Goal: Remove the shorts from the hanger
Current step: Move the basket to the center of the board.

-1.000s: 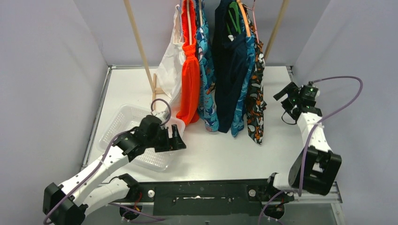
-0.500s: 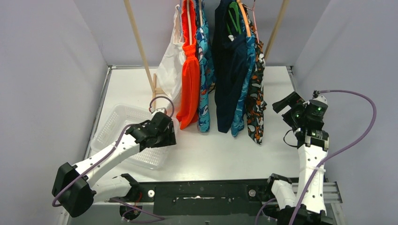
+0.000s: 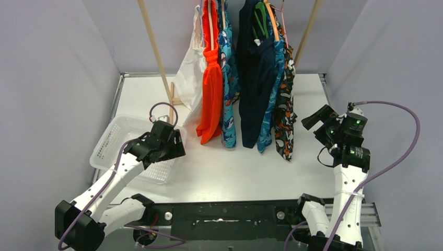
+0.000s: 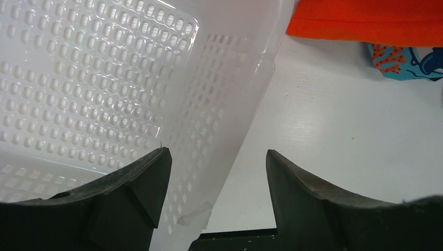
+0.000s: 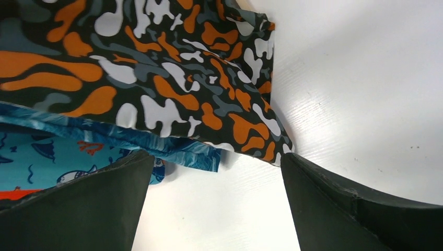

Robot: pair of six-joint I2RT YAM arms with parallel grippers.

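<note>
Camouflage shorts [image 3: 284, 115] hang lengthwise from the far rail, rightmost in the row, just left of the right gripper [image 3: 313, 127], whose jaws gape wide toward them. The left gripper [image 3: 176, 147], jaws parted, straddles the basket [image 3: 107, 137] wall, farther off.

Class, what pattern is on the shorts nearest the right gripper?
Camouflage shorts: orange, black, white; right wrist view.

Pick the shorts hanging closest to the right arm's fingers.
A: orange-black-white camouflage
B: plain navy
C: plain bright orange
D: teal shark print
A: the camouflage shorts are the rightmost pair hanging, just beside the right gripper, and they fill the right wrist view ahead of its open fingers.
</note>
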